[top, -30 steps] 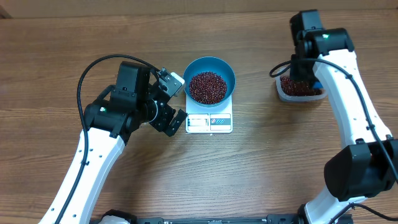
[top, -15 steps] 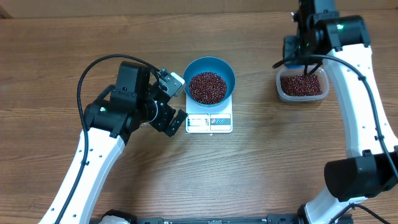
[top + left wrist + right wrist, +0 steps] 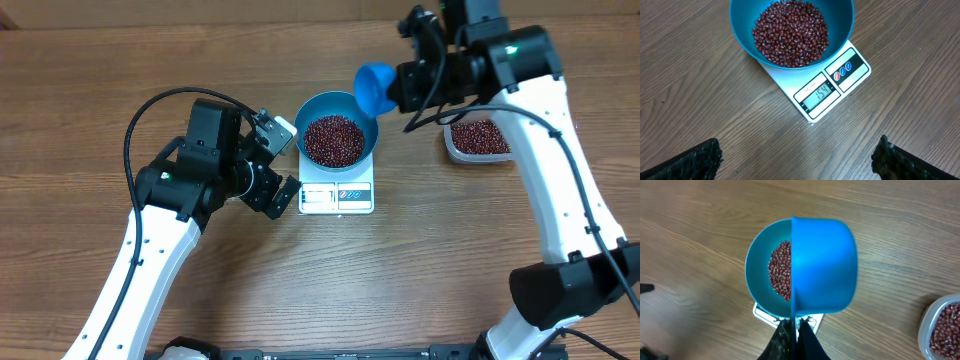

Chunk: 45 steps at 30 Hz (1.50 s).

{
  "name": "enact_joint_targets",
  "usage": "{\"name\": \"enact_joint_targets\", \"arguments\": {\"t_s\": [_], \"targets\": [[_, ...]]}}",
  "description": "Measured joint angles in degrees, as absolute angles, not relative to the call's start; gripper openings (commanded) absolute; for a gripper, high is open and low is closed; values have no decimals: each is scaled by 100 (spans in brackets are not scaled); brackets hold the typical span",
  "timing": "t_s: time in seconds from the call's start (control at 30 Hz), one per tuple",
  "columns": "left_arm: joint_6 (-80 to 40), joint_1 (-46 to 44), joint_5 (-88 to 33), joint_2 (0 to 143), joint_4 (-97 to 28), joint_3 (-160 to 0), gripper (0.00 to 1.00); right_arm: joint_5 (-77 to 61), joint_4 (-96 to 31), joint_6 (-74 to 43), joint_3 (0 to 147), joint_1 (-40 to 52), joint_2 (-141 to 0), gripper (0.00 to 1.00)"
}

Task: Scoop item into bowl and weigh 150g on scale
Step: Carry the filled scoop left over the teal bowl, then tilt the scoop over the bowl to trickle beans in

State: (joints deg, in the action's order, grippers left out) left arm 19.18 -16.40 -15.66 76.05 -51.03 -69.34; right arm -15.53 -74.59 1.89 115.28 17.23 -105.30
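The blue bowl point(image 3: 331, 101) stands on the white scale point(image 3: 337, 197) and holds a heap of red-brown beans point(image 3: 334, 140). My right gripper point(image 3: 398, 88) is shut on the handle of a small blue scoop point(image 3: 375, 88). The scoop hangs tipped on its side over the bowl's far right rim. In the right wrist view the scoop point(image 3: 825, 270) shows its outer side, covering half of the bowl point(image 3: 756, 275), and its contents are hidden. My left gripper point(image 3: 797, 156) is open above bare wood near the scale point(image 3: 812, 107), whose display reads 154.
A clear plastic tub point(image 3: 482, 138) with more beans sits to the right of the bowl, partly under my right arm. My left arm reaches in from the lower left, its wrist close to the scale's left edge.
My right gripper has carried the scoop from the tub leftward to the bowl's right rim and turned it on its side. The left arm has not moved.
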Motion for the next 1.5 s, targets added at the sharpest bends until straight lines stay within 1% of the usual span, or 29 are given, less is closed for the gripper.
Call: {"name": "enact_joint_targets", "arguments": {"t_s": [0.3, 0.43, 1.07, 1.5], "targets": [[1918, -1640, -1566, 7605, -5100, -6934, 100, -211, -7371, -25, 11528, 2587, -10938, 4], [1918, -1640, -1566, 7605, -5100, -6934, 100, 78, -7308, -78, 11528, 2755, -11220, 4], [1918, -1640, -1566, 7605, -5100, -6934, 100, 191, -7135, -128, 11528, 2777, -11920, 4], [1918, -1640, -1566, 7605, -5100, -6934, 100, 58, -7155, -130, 11528, 2930, -11933, 4]]}}
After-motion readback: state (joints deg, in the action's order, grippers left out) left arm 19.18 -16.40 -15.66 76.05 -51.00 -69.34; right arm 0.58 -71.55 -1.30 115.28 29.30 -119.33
